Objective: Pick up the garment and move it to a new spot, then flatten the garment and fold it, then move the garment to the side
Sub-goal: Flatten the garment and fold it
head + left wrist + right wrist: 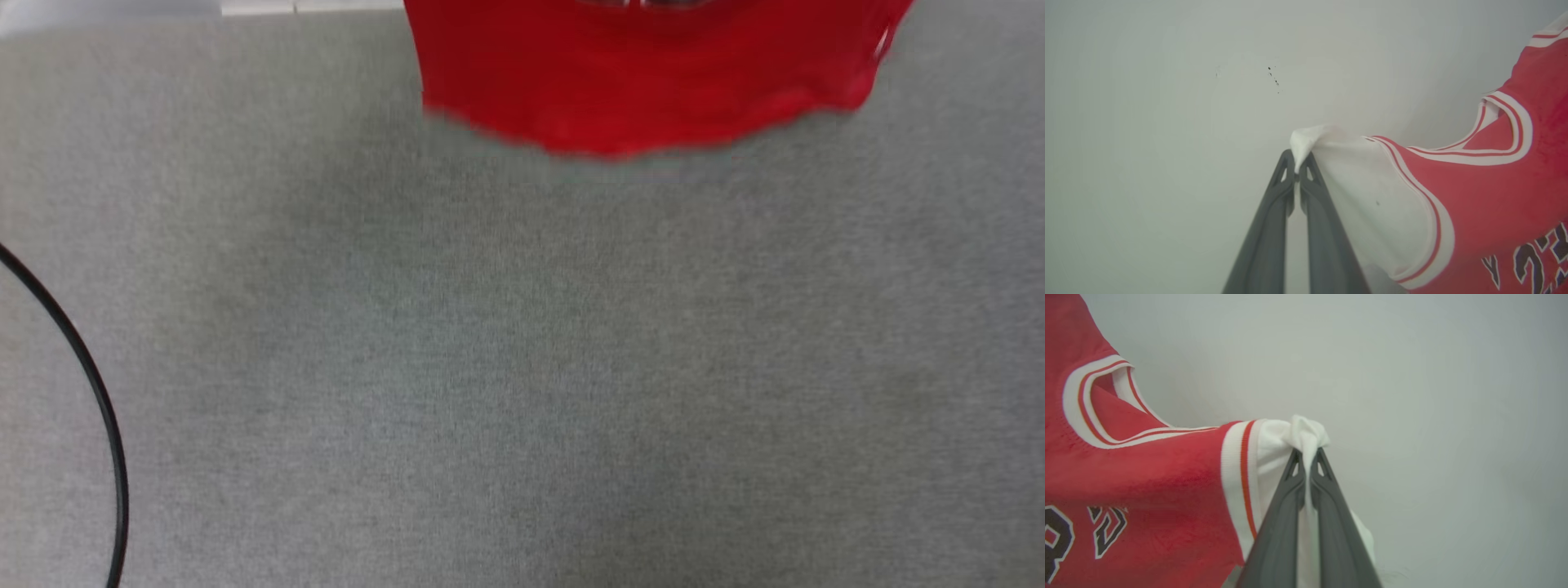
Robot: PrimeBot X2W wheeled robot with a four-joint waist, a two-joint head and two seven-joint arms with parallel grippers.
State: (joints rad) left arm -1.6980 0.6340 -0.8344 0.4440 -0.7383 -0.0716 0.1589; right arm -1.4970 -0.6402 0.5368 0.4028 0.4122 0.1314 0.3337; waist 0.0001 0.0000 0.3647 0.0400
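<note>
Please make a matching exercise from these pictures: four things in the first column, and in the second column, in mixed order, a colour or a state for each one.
Things:
1. garment
2. left pincer
3. cable
4. surface

Colours or states:
a. pale grey, flat
b. shut, pinching white cloth
c. black, curved
d. red, with striped trim

Right pairs: 1-d, 2-b, 3-c, 4-a
</note>
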